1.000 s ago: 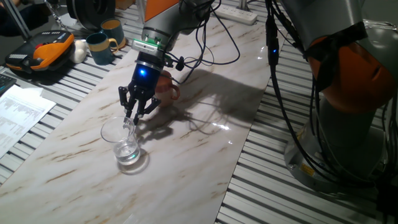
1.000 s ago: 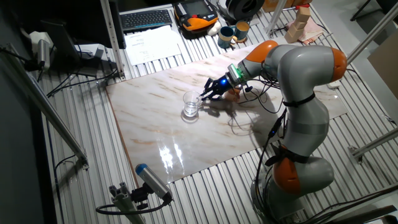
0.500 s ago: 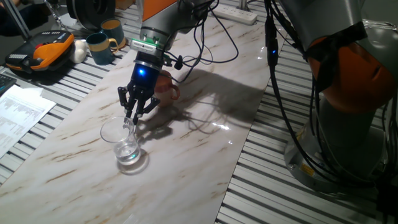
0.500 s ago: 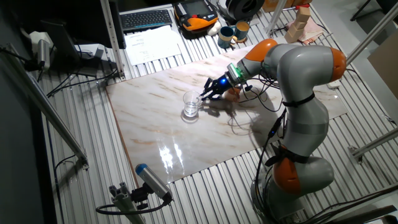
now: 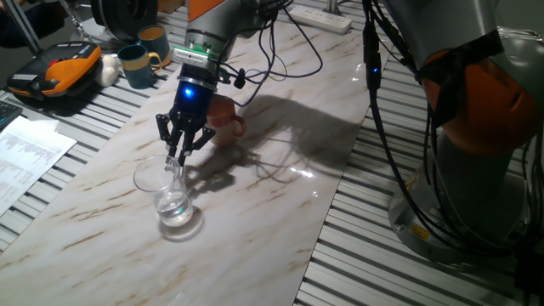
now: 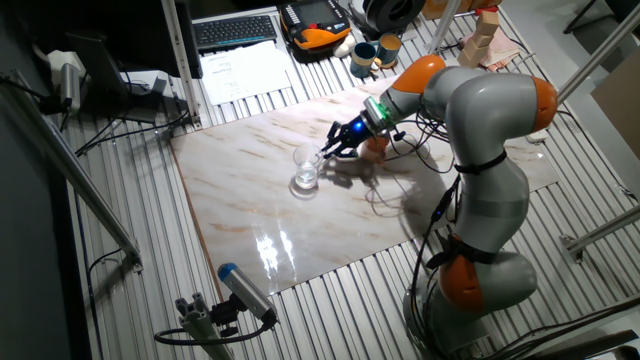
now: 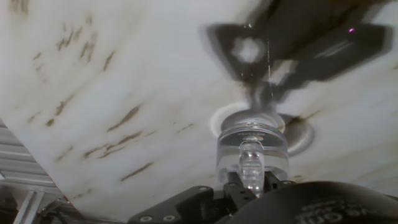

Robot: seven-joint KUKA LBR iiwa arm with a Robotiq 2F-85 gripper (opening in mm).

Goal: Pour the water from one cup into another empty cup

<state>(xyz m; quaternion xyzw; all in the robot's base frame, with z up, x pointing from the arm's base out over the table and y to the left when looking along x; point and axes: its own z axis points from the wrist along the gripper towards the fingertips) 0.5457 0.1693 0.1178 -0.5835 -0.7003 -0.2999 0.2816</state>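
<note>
Gripper (image 5: 176,156) points down at the marble table (image 5: 255,221), fingers closed on the clear loop handle of the glass mug (image 5: 167,194); the hand view shows the handle pinched between the fingertips (image 7: 251,180). Glass mug hangs directly below and slightly ahead of the fingertips. Its base appears just above the tabletop, with a ring-shaped mark on the marble beneath in the hand view; contact cannot be confirmed. Water (image 5: 174,207): small clear amount at the bottom of the mug. Terracotta mug (image 5: 224,114) stands upright behind the gripper, close beside the wrist and partly hidden by it. In the other fixed view it sits just past the gripper (image 6: 329,152), on the arm side, with the glass mug (image 6: 306,172) on the opposite side.
</note>
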